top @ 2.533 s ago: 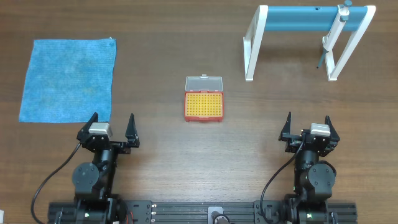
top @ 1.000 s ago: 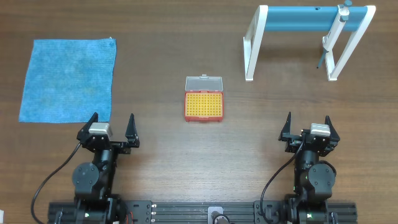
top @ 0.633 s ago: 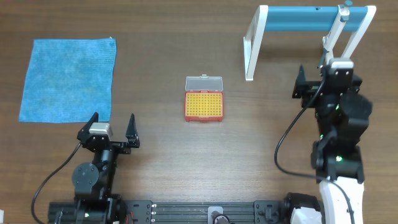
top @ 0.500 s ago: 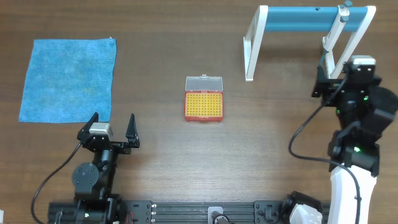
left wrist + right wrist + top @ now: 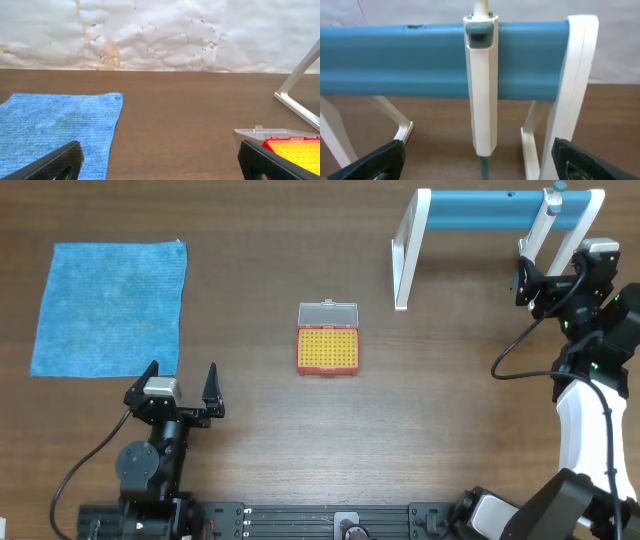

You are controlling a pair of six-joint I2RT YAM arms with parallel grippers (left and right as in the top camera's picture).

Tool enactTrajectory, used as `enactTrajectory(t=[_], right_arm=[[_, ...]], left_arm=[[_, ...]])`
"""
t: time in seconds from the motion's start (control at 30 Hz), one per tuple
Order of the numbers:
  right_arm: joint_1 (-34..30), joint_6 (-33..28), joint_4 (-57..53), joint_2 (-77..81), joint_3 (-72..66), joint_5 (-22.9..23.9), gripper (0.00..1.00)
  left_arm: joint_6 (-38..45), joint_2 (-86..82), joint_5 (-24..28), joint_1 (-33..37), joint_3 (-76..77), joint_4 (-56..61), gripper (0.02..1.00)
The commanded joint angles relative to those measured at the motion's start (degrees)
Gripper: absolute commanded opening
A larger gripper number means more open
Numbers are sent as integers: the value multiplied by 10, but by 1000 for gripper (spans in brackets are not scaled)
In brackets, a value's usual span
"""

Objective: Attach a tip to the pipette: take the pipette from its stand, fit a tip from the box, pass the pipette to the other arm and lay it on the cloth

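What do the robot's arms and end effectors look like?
Both arms are black with looping black cables; the right arm shows a white link. The left end effector and right end effector have pointed black fingers.

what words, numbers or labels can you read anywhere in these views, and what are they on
No text can be read in any view.
The pipette shows a plain white face, with no scale or label to be seen.
The stand has a small dark speck on its blue bar, too small to tell as print.
The tip box, the cloth and the table show no print.
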Motion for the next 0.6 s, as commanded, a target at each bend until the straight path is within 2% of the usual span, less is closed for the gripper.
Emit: enactTrajectory(t=[0.03, 0.3, 0.47, 0.6], right_arm=[[0, 29, 31, 31, 10, -18, 963], [1, 30, 125, 90, 10, -18, 963], [24, 30, 169, 115, 10, -16, 963], [40, 26, 179, 128, 10, 9, 961]], left_arm=[[5, -3, 10, -2, -2, -2, 996], [5, -3, 10, -2, -2, -2, 998], [5, -3, 10, -2, -2, -2, 998], [5, -3, 10, -2, -2, -2, 996]])
